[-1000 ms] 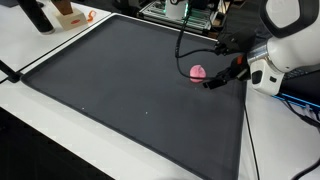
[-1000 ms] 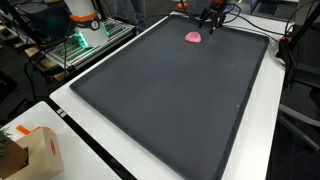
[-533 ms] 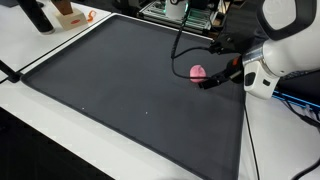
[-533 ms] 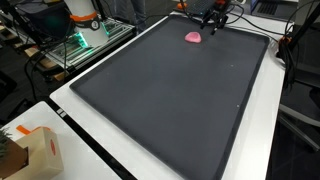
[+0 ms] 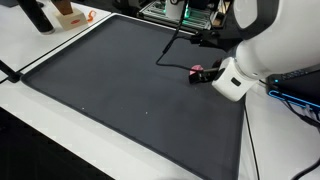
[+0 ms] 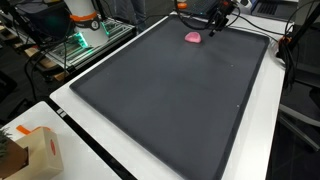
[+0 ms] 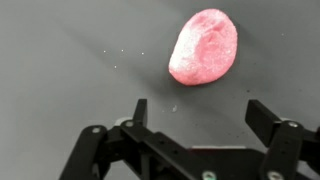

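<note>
A small pink lumpy object (image 7: 205,47) lies on a large dark grey mat (image 5: 120,80). In the wrist view my gripper (image 7: 199,108) is open and empty, its two black fingers just short of the pink object, not touching it. In an exterior view the black gripper covers part of the pink object (image 5: 199,70). In an exterior view the pink object (image 6: 193,37) sits near the mat's far edge (image 6: 170,90), with the gripper (image 6: 213,22) just behind it.
A black cable (image 5: 172,44) trails over the mat toward the arm. A cardboard box (image 6: 30,150) stands on the white table. An orange item (image 5: 70,17) and a dark bottle (image 5: 38,15) stand past the mat's corner. Electronics with green light (image 6: 85,38) sit off the table.
The arm has moved a little and turned, still just short of the pink object, its gripper now hiding part of it in an exterior view. The pink object has not moved.
</note>
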Tool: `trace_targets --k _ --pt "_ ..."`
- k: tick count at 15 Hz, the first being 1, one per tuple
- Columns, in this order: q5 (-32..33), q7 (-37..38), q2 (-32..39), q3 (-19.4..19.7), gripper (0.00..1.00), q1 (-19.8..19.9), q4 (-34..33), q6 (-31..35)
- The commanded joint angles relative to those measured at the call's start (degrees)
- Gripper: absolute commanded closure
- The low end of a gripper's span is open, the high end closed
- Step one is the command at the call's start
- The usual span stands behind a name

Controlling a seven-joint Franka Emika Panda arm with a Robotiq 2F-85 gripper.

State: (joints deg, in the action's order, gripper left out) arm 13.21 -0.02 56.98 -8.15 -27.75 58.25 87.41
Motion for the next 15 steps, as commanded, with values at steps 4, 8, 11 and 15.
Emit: trace_targets --k 4,8,11,15 --pt "-9.09 11.56 0.84 -0.15 0.00 5.57 -1.21 0.36" --pt "-14.96 18.01 -0.46 -0.27 0.00 8.78 0.99 2.89" --pt "-18.75 23.44 -2.03 -0.04 0.00 10.83 3.99 6.00" --pt "-24.21 29.66 -5.72 -0.19 0.00 13.72 11.30 12.67"
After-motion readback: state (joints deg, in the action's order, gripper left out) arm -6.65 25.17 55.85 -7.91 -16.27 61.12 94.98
